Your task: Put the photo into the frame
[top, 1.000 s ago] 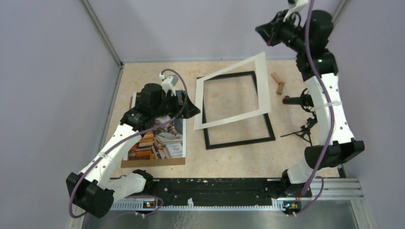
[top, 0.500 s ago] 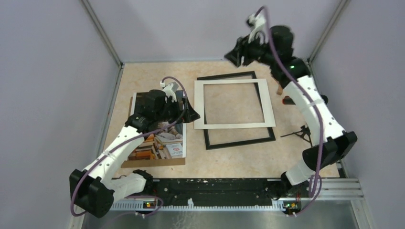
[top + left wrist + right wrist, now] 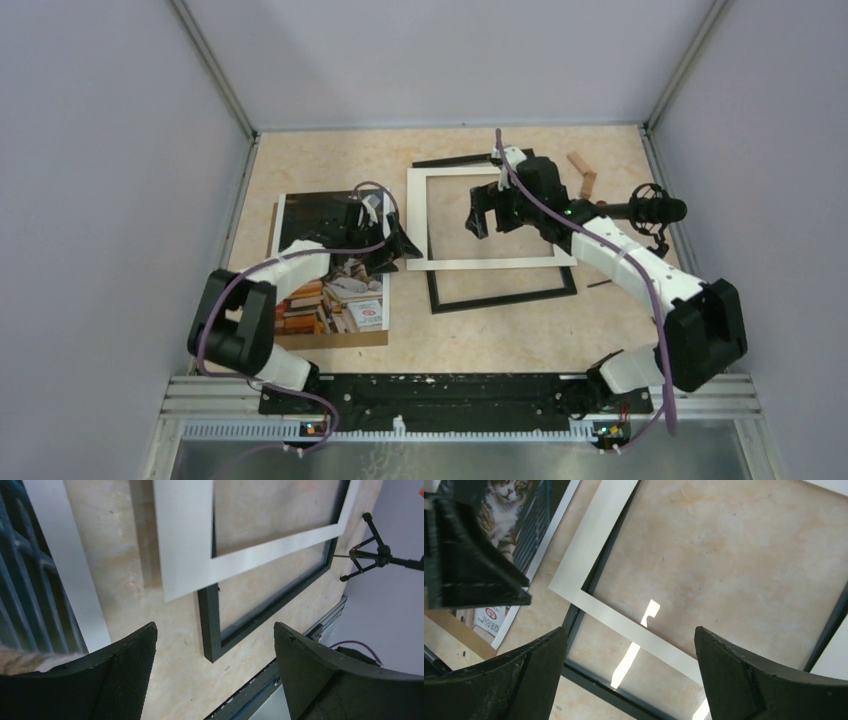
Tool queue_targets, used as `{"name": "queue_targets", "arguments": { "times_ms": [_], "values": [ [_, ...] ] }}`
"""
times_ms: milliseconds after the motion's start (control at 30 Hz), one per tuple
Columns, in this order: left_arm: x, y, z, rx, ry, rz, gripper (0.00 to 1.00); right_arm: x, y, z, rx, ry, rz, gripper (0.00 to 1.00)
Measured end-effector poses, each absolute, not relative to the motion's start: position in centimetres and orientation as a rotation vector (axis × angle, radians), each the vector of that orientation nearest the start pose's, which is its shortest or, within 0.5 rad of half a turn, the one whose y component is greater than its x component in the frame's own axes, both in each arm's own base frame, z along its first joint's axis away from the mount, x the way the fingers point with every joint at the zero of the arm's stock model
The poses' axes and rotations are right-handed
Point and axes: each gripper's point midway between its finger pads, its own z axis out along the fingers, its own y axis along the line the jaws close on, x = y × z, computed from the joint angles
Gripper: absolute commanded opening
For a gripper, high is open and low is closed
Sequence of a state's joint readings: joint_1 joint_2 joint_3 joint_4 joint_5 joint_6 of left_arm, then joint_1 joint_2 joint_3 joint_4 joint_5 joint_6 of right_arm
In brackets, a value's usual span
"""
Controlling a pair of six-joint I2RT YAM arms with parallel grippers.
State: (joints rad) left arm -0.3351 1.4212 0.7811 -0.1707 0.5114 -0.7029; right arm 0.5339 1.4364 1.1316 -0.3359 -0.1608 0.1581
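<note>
Photo (image 3: 330, 300) lies flat on a brown backing board (image 3: 320, 340) at the left of the worktop (image 3: 330, 160), apart from the frame (image 3: 505, 297); at its right edge we see the left tool (image 3: 397, 244) released, fingers spread with nothing between them. Just to the right, the white mat (image 3: 417, 225) lies loosely across the upper part of the black frame, which rests flat on the worktop. Above the mat's opening we find the right tool (image 3: 478, 218), likewise released and holding nothing.

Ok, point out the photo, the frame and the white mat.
photo (image 3: 335, 300), top view, book stacks in its lower part.
frame (image 3: 503, 298), top view, near black rail.
mat (image 3: 500, 263), top view, near white strip.
</note>
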Motion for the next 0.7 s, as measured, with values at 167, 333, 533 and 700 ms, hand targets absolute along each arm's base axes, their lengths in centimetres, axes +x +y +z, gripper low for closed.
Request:
{"name": "queue_targets", "arguments": {
  "times_ms": [167, 333, 533, 700],
  "values": [
    [30.1, -21.1, 5.3, -0.363, 2.58, -1.085, 0.8, 32.3, 22.7, 20.9, -0.483, 2.086, 0.56, 0.96],
    [30.9, -21.5, 4.4, -0.403, 2.524, -1.152, 0.69, 31.1, 21.7, 22.7, -0.465, 2.003, 0.565, 0.96],
    [31.0, -22.5, 4.2, -0.421, 2.464, -1.296, 0.55, 30.1, 21.0, 21.7, -0.461, 2.001, 0.557, 0.95],
    [30.7, -22.6, 3.6, -0.47, 2.45, -1.366, 0.33, 30.1, 21.0, 21.3, -0.459, 1.994, 0.562, 0.96]
  ]
}}
